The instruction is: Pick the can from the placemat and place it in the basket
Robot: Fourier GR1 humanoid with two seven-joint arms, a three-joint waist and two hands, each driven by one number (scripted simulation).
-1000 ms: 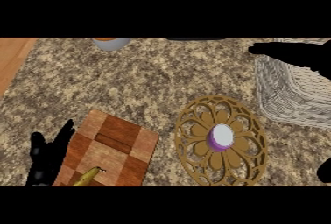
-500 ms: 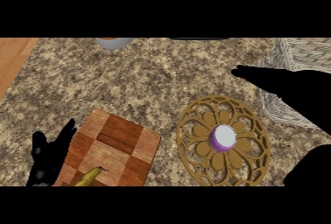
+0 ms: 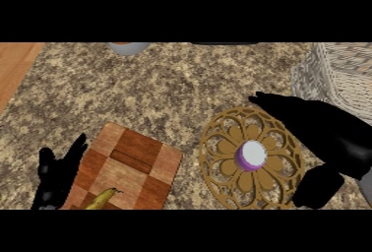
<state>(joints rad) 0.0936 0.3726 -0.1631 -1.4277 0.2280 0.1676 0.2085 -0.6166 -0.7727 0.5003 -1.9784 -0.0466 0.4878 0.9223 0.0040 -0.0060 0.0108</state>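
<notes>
— Can point(image 3: 252, 155) position, please?

— Upright on the middle of the round golden placemat point(image 3: 222, 142), white top showing, purple side. It sits just beside the right hand point(image 3: 320, 135), on the hand's inner side, in the gap between the fingers above and the thumb below.

— Is the hand touching it?

— No. The fingers point(image 3: 272, 101) stretch out straight over the far rim of the placemat, and the thumb point(image 3: 316, 187) lies over its near right edge. The hand is spread wide and holds nothing; the can stands apart from both.

— And the basket point(image 3: 330, 78)?

— Pale wicker, just beyond the right hand, past the back of it at the far right corner. Its wall is close to the fingers, but I cannot tell whether they touch.

— The left hand point(image 3: 58, 172)?

— At the lower left, open, fingers up, resting on the bench point(image 3: 174, 88). A checkered wooden board point(image 3: 134, 165) lies just beside it, toward the right hand, with a yellowish item point(image 3: 100, 198) on its near end. That is a banana.

— Anything else?

— A grey vessel point(image 3: 129, 47) well beyond the left hand, cut off by the far edge.
</notes>
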